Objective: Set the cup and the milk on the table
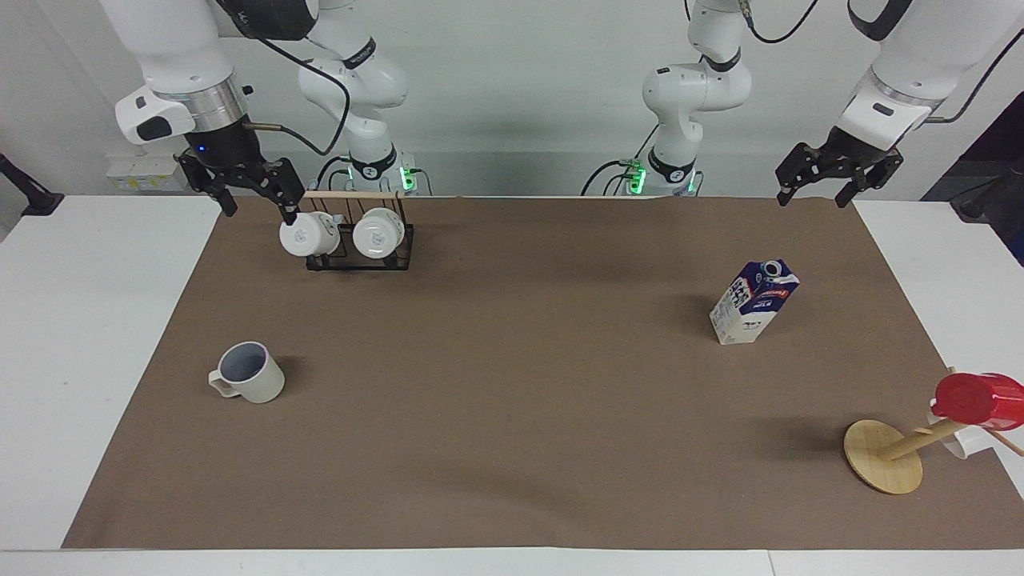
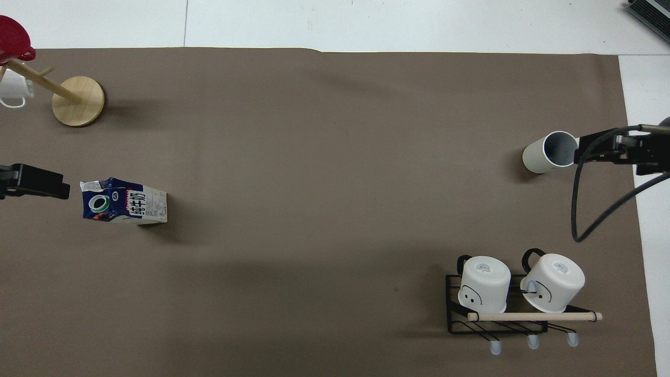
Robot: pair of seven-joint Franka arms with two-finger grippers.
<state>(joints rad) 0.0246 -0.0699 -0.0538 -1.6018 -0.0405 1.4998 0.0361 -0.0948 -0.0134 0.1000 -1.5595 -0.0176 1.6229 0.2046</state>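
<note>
The cup [image 1: 252,382] stands upright on the brown mat [image 1: 512,400] of the table [image 1: 80,320], toward the right arm's end; it also shows in the overhead view [image 2: 544,153]. The milk [image 1: 752,302] stands upright on the mat toward the left arm's end; it also shows in the overhead view [image 2: 124,201]. My right gripper [image 1: 259,210] is open, empty and raised over the mat's edge beside the mug rack. In the overhead view the right gripper [image 2: 607,149] overlaps the cup's rim. My left gripper [image 1: 812,200] is open, empty and raised over the mat's corner; it also shows in the overhead view [image 2: 34,181].
A black wire rack [image 1: 360,260] with two white mugs [image 2: 484,283] stands near the robots at the right arm's end. A wooden mug tree [image 1: 884,456] with a red cup [image 1: 976,400] and a white mug [image 2: 13,91] stands at the left arm's end, farther from the robots than the milk.
</note>
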